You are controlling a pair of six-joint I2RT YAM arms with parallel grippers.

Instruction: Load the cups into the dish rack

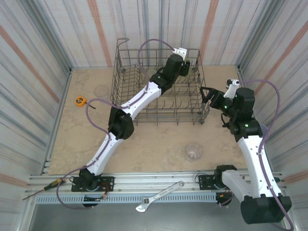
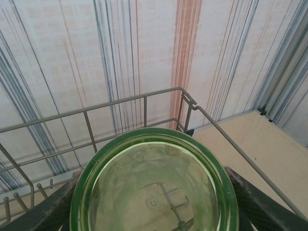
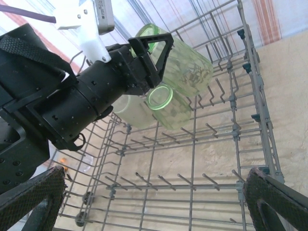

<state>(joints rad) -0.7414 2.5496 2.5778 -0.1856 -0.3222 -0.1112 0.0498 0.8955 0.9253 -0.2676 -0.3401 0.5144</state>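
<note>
The grey wire dish rack [image 1: 126, 72] stands at the back of the table. My left gripper [image 1: 186, 61] hovers over its far right part, shut on a translucent green cup [image 2: 154, 185] whose base faces the left wrist camera. From the right wrist view that held cup [image 3: 190, 65] hangs tilted above the tines. Beside it lie a second green cup [image 3: 168, 105] and a pale cup [image 3: 129, 111] inside the rack [image 3: 195, 180]. My right gripper [image 1: 208, 94] is open and empty just outside the rack's right side. One clear cup [image 1: 194, 151] stands on the table in front, another [image 1: 102, 90] left of the rack.
An orange tape measure [image 1: 79, 100] lies near the left clear cup. A wrench [image 1: 159, 196] and a screwdriver [image 1: 44, 188] rest on the rail at the near edge. Striped walls close in the table on three sides.
</note>
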